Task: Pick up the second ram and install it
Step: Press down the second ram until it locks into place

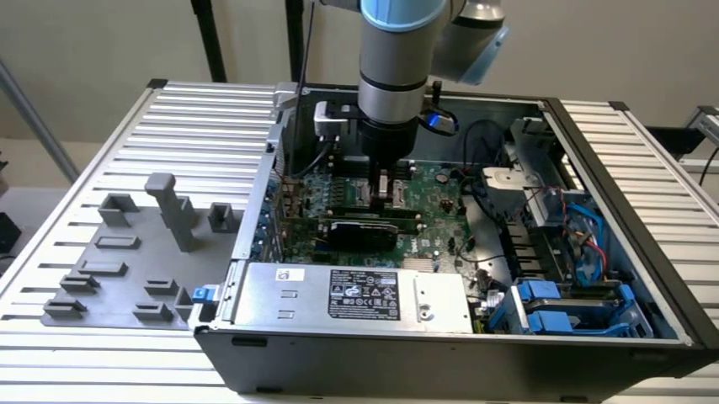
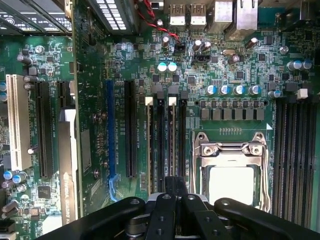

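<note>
- Gripper (image 2: 172,184) is right up in the wrist cam, jaws pinched fully together with nothing gripped as far as I can see. It's poised tip-down over the RAM slots, I reckon to push rather than grab.
- I think the second ram (image 2: 172,142) is the thin edge standing in the white-latched slot under the tips, beside the CPU socket (image 2: 230,172). I can't swear it's seated.
- Exterior view adds the grey holder tray (image 1: 124,278), at 9 o'clock from the gripper (image 1: 388,192), outside the PC case (image 1: 629,160).
</note>
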`<state>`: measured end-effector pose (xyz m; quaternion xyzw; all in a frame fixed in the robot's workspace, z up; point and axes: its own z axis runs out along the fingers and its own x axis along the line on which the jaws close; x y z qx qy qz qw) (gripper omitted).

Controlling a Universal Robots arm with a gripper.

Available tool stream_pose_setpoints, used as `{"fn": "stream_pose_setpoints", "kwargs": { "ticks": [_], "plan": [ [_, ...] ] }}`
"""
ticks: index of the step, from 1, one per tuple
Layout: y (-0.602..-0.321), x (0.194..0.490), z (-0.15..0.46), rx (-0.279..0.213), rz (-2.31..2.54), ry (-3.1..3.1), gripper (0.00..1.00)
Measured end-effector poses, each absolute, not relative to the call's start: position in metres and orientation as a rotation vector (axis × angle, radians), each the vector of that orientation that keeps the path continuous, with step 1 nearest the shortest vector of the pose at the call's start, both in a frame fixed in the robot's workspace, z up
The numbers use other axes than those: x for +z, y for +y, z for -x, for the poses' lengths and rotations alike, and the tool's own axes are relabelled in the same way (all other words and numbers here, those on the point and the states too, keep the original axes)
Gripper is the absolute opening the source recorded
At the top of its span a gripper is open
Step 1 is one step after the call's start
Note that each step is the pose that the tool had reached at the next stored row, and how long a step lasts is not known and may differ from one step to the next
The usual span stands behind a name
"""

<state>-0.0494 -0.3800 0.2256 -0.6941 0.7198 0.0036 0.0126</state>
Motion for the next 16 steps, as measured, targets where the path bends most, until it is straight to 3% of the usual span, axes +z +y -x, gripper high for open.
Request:
{"fn": "stream_pose_setpoints", "kwargs": {
  "ticks": [6,16],
  "plan": [
    [-0.380,0.247,0.049,0.014,2.162,2.242,0.11],
    [-0.380,0.248,0.049,0.013,2.162,2.242,0.11]
  ]
}}
